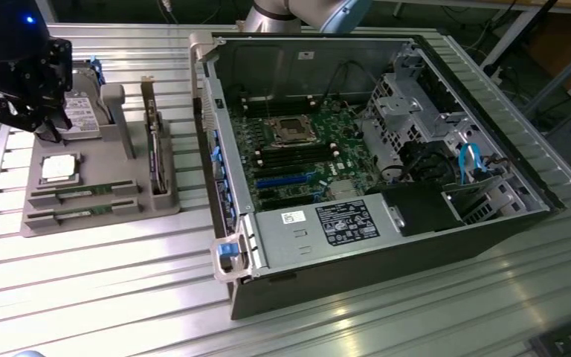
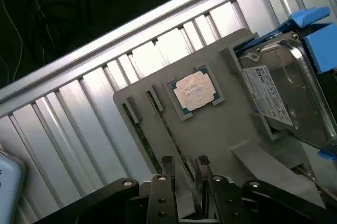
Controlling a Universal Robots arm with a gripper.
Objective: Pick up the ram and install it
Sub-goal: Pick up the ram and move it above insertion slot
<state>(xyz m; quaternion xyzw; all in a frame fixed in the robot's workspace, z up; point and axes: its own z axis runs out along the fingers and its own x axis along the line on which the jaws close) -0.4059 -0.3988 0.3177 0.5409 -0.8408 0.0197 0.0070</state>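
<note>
- Centrally, the open computer case [image 1: 365,286] lies on the slatted tabletop [image 1: 117,297], reaching toward the edge on the exterior view's right.
- A grey tray [image 1: 117,219] [image 2: 221,134] sits by the tabletop's opposite edge.
- The gripper [image 1: 50,134] [image 2: 184,163] hangs over the tray, fingers spread, grasping nothing.
- A hard drive [image 1: 82,119] [image 2: 284,97] fills one tray end.
- A CPU [image 1: 59,167] [image 2: 195,91] lies mid-tray.
- The ram [image 1: 82,192] [image 2: 167,129] rests slotted in the tray just beside the CPU, with the second stick [image 1: 75,214] [image 2: 138,134] at the tray's edge.
</note>
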